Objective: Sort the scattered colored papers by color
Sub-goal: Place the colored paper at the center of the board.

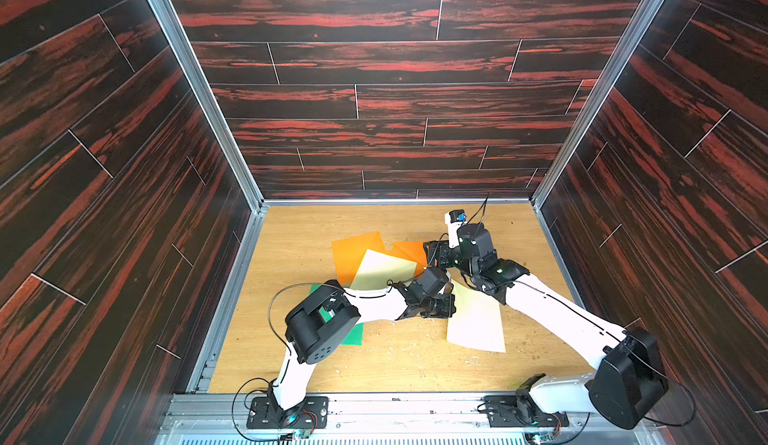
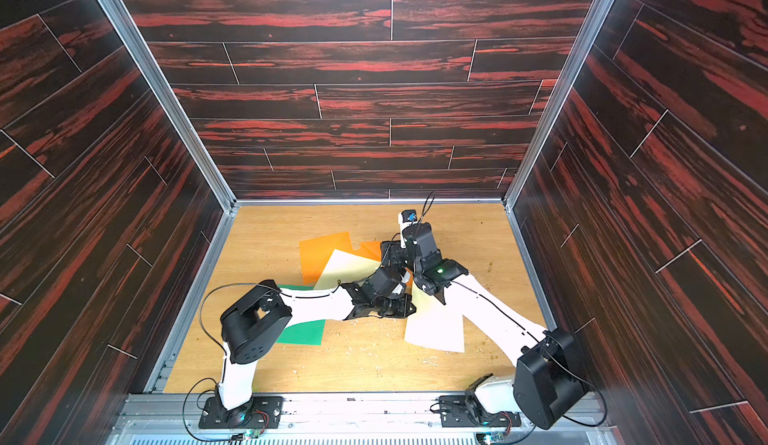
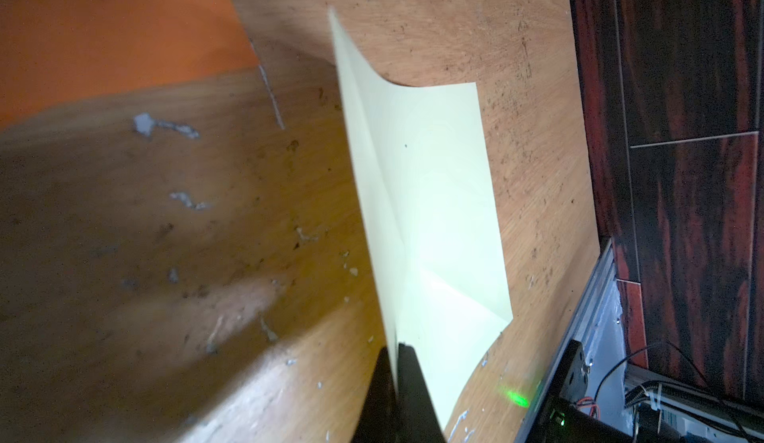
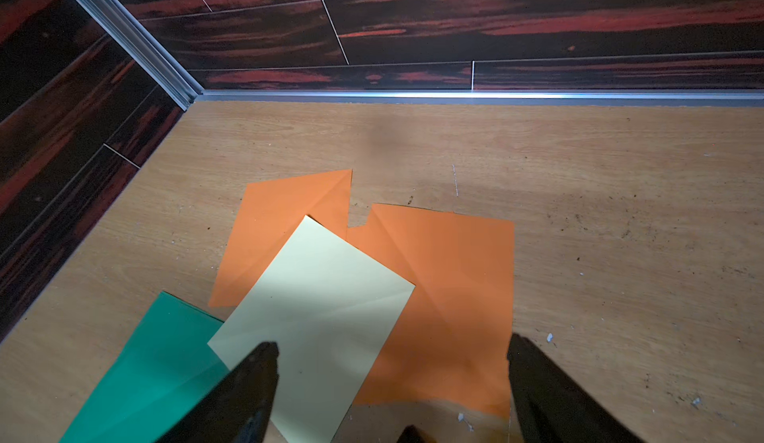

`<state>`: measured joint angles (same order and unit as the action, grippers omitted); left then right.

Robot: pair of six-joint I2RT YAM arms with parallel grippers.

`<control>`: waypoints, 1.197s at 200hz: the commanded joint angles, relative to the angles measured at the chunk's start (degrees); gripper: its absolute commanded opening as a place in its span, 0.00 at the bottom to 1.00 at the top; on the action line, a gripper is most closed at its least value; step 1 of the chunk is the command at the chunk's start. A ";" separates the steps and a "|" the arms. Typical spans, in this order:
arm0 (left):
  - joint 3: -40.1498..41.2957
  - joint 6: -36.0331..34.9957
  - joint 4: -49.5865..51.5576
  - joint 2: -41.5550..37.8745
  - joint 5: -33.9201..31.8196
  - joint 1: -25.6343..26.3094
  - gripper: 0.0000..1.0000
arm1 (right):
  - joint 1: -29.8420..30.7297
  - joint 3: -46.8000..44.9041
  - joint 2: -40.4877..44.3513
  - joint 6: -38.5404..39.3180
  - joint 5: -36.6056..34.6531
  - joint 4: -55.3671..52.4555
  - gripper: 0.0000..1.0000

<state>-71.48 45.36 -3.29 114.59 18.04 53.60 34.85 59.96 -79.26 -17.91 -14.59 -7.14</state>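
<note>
The colored papers [image 1: 376, 270] lie mixed on the table [image 1: 299, 222] in a top view. Left wrist view: the left gripper [image 3: 399, 352] pinches a cream paper [image 3: 434, 193] to pull it out. Right wrist view: the right gripper [image 4: 392, 346], spread wide, hangs over an orange paper [image 4: 450, 296], maybe to grab it.

1. No text, label, brand, number or sign readable in any view.
2. Cream paper [image 3: 434, 193], orange papers [image 4: 446, 296], green paper [image 4: 157, 362]: plain faces, no print.
3. Small circuit boards [image 1: 300, 434] at the lower edge of a top view: markings too small to read.
</note>
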 commanded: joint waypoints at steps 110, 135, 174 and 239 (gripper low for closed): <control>5.01 -2.82 0.30 -5.08 5.93 -6.59 0.00 | 0.13 -2.72 0.79 4.00 6.57 2.21 0.91; 4.66 -3.07 0.38 -4.90 6.02 -6.97 0.00 | 0.13 -2.36 1.78 5.31 9.88 2.65 0.91; 4.70 -3.09 0.06 -4.38 6.98 -7.98 0.00 | 0.15 -3.52 5.75 5.92 12.16 4.06 0.91; 4.70 -2.36 -1.37 -4.51 7.66 -8.96 0.00 | 0.15 -4.59 8.93 6.30 11.68 1.91 0.91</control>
<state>-66.43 42.98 -3.68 109.58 24.67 44.99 34.87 56.71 -72.01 -12.08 -2.76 -4.75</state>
